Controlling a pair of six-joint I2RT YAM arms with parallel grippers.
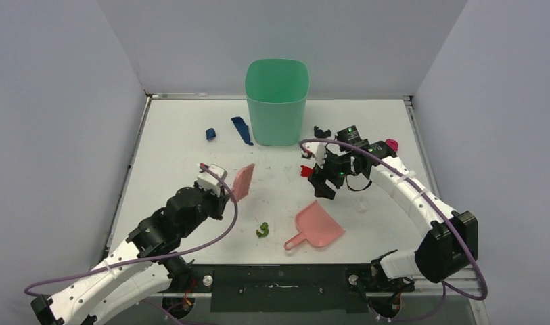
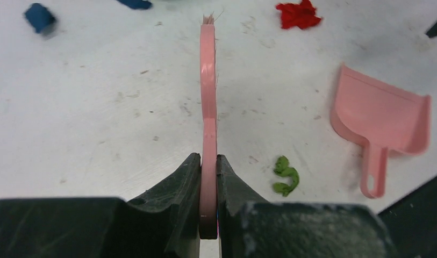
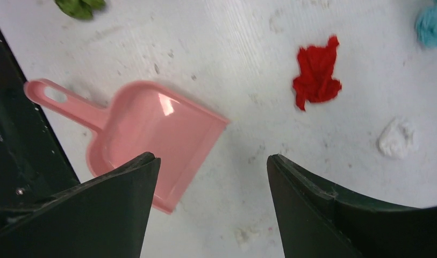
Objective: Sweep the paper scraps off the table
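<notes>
Wrist views showed us the left gripper (image 2: 208, 177) clamped on the pink brush (image 2: 207, 97) and the right gripper (image 3: 212, 161) spread wide over the unheld dustpan (image 3: 151, 134), so we judged that sweeping the paper scraps (image 3: 315, 72) scattered across the table (image 1: 177, 156) might shove that dustpan aside.

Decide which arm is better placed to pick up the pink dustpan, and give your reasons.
Right. The right tool is open and empty, hovering just above the dustpan. The left tool is shut on the brush and sits farther away.
</notes>
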